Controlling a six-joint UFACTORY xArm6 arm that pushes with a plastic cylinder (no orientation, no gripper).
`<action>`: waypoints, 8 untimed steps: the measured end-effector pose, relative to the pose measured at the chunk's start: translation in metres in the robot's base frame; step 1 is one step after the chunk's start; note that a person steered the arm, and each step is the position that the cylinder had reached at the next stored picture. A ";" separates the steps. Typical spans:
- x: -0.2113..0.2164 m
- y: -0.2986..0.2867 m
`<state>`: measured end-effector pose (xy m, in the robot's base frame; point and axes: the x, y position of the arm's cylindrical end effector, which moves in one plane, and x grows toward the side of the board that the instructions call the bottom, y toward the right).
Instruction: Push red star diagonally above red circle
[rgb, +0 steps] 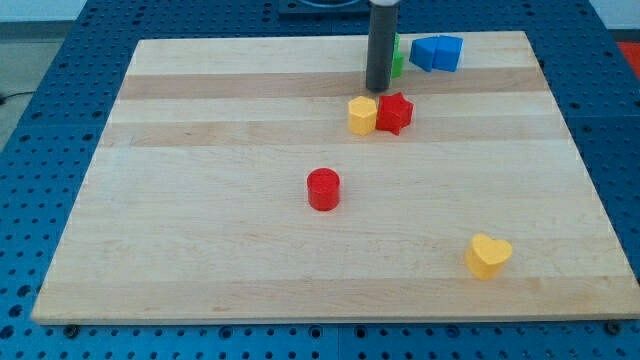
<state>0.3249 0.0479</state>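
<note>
the wooden board lies on a blue table with little holes. going from the view's left to the view's right, the first block is the red circle. it sits near the middle of the board, all by itself, with bare wood around it.

next comes the yellow hexagon block, higher up in the view. it touches the red star, which sits just on its right side. so the red star is up and a bit to the right of the red circle, with a gap between them.

my tip is low down just behind these two blocks, close to the spot where they meet. i cannot tell if it touches either one. it is only a plain dark rod, so there is nothing on it to spread or pinch, and it holds nothing.

behind the rod a green block peeks out, and i cannot tell its shape. to its right are blue blocks near the top edge. far down on the right is the yellow heart.

i think the job looks partly done. the star already sits slanted up from the circle, but it is quite far away and stuck to the yellow block. a push down toward the circle may still be needed, and the yellow block could slide along too.
</note>
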 end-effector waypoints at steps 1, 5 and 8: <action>0.018 -0.085; -0.016 -0.193; -0.017 -0.161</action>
<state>0.3082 -0.1128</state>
